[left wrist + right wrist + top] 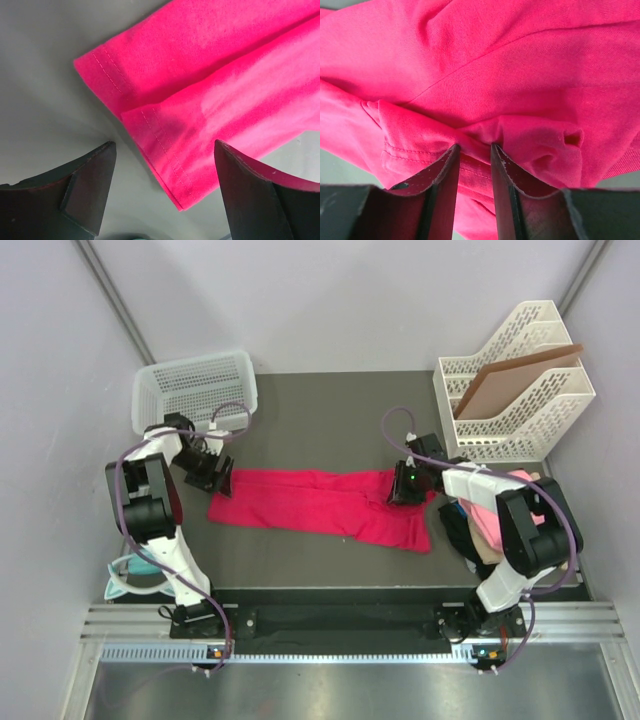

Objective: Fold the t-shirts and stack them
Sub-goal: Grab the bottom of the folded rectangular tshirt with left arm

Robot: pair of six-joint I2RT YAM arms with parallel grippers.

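With the shirt [320, 505] lying as a long strip across the desk [320, 420] and the right claw [475, 150] pinching its right end, the spread left claw [162, 150] should seize both hem layers before lifting together.

Crimson-pink t-shirt [320, 502] flat on dark tabletop [320, 430], long band L to R across centre, R end wider and rumpled. L end effector [222, 478] at shirt's L end. R end effector [405, 485] at shirt's upper R corner. Pile of other t-shirts [484, 530], lt pink/beige/black, at R edge, partly hidden by R arm [530, 530]. White mesh basket [195, 388] back L. White file rack [515, 415] back R w/ brown board [515, 375] inside. Teal item [128, 578] near L edge.
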